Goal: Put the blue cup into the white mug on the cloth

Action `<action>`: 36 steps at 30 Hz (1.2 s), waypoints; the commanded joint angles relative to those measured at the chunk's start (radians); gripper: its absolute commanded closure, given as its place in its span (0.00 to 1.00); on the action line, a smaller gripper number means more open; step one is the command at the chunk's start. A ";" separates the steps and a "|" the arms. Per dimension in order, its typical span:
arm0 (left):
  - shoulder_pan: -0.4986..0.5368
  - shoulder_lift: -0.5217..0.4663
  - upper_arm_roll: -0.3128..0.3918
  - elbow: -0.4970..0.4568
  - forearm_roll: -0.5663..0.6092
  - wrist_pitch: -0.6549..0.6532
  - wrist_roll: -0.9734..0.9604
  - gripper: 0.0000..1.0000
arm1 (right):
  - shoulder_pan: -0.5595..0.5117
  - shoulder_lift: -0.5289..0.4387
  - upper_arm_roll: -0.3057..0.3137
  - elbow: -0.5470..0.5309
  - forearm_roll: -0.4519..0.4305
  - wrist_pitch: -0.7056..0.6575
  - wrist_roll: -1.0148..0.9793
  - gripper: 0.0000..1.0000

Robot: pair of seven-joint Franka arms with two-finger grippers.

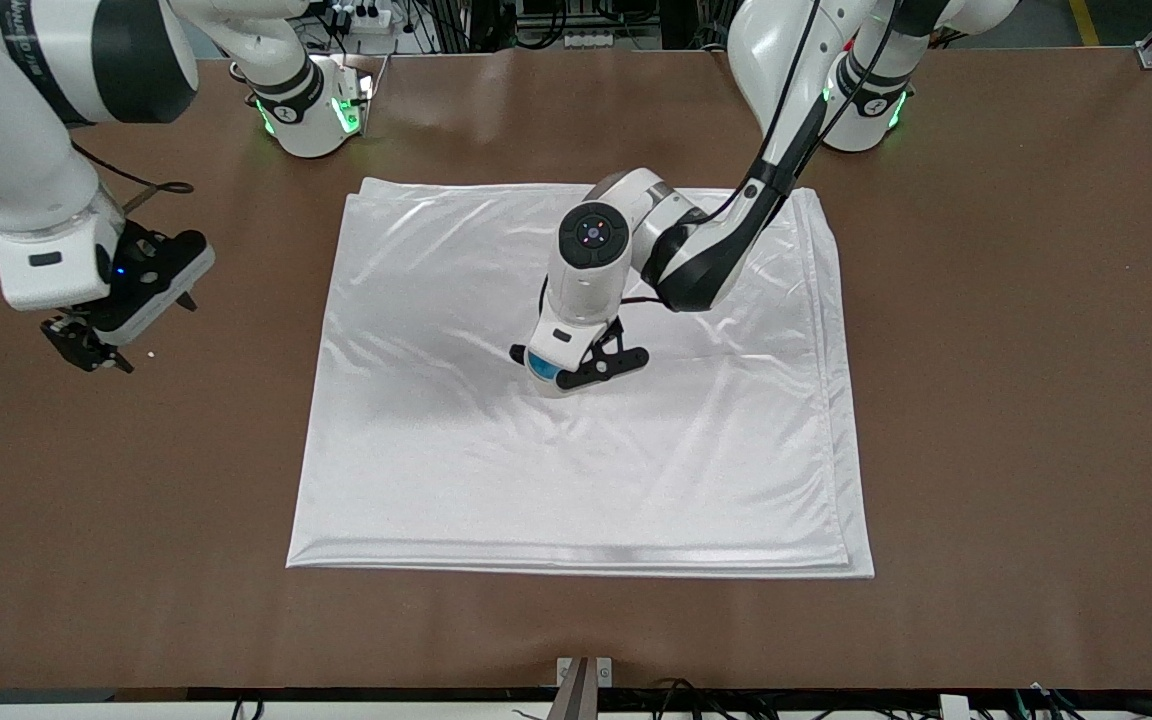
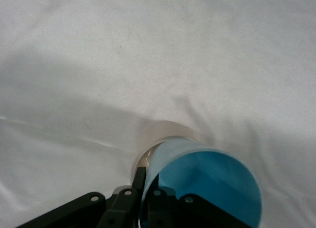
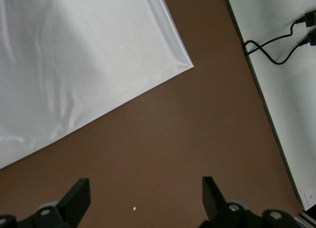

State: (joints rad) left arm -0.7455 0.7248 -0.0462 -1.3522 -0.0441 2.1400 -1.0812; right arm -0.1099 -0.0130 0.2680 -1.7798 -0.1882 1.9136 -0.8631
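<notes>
My left gripper point(image 1: 576, 372) is low over the middle of the white cloth point(image 1: 586, 480) and shut on the wall of the blue cup point(image 2: 207, 181), one finger inside and one outside. The cup point(image 1: 540, 366) is tilted, and its lower end meets the mouth of the white mug point(image 2: 159, 133). Only part of the mug's rim shows around the cup in the left wrist view. How deep the cup sits I cannot tell. My right gripper point(image 1: 86, 350) moves open over bare table at the right arm's end, with nothing between its fingers point(image 3: 81, 188).
The cloth's corner point(image 3: 190, 65) lies off to the side of my right gripper. A tiny white speck point(image 3: 135, 208) sits on the brown table point(image 1: 1016, 400) under that gripper. Cables point(image 3: 276, 48) run along the table's edge.
</notes>
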 commanded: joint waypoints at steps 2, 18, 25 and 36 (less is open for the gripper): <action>-0.009 0.011 0.009 -0.004 -0.013 0.023 -0.002 1.00 | -0.056 -0.012 0.010 0.028 0.062 -0.065 -0.019 0.00; -0.008 0.021 0.008 -0.002 -0.017 0.051 -0.008 0.70 | -0.111 -0.013 0.011 0.108 0.064 -0.225 0.125 0.00; -0.009 0.019 0.009 -0.004 -0.013 0.051 0.018 0.00 | -0.134 -0.004 0.011 0.125 0.067 -0.228 0.266 0.00; -0.006 0.001 0.014 -0.002 -0.013 0.043 0.017 0.00 | -0.163 0.001 0.011 0.137 0.101 -0.226 0.458 0.00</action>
State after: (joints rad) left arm -0.7458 0.7537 -0.0462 -1.3471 -0.0441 2.1860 -1.0778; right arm -0.2413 -0.0208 0.2660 -1.6659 -0.1301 1.7029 -0.4768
